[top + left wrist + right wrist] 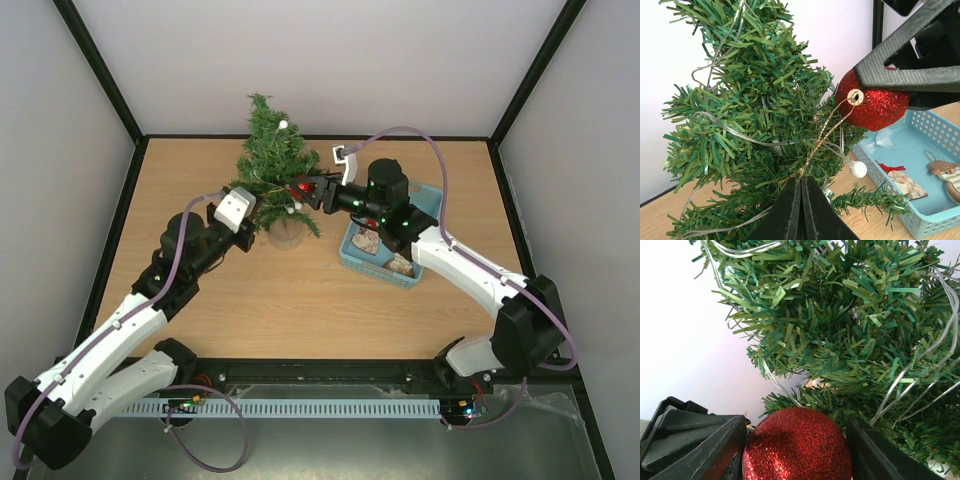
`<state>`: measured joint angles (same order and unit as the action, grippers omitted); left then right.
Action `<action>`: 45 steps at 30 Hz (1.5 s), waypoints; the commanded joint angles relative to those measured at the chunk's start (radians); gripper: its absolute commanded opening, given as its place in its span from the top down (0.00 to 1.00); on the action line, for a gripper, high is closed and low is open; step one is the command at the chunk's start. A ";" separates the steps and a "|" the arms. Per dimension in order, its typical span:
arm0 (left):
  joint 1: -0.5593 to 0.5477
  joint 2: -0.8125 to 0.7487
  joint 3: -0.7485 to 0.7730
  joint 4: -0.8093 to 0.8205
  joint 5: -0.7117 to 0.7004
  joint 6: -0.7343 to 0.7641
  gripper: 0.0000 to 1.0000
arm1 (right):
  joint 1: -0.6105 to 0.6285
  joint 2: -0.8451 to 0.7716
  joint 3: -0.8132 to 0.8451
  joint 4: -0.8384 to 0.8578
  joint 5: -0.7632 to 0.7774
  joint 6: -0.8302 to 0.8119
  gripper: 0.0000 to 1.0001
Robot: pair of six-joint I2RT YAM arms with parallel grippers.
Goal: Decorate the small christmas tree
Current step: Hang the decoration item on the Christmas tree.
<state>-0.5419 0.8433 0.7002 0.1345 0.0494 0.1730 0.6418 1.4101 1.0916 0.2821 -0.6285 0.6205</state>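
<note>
The small christmas tree [270,160] [755,110] [850,325] stands upright at the table's back middle on a clear cup [287,234]. A clear wire with white bulbs [858,169] is strung through it. My right gripper [305,188] [797,440] is shut on a red glitter ball [303,187] [872,102] [797,447], held against the tree's right side. A gold cord [827,132] runs from the ball's cap down to my left gripper [265,207] [802,182]. That gripper is shut, pinching the cord's end among the lower branches.
A light blue basket [345,258] [920,165] sits right of the tree, under my right arm. It holds a few flat ornaments [945,175]. Black frame posts and white walls bound the table at the back and sides.
</note>
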 commanded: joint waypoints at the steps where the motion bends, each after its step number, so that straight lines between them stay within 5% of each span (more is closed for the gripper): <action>1: 0.007 0.006 0.031 0.004 0.021 0.014 0.98 | 0.004 0.018 0.039 0.017 0.011 -0.016 0.49; 45: 0.045 0.062 0.035 -0.052 0.018 0.053 0.98 | 0.041 0.124 0.173 -0.229 0.151 -0.131 0.49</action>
<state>-0.5026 0.9031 0.7200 0.0883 0.0605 0.2169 0.6750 1.5242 1.2335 0.0982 -0.5125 0.5167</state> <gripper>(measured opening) 0.026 0.509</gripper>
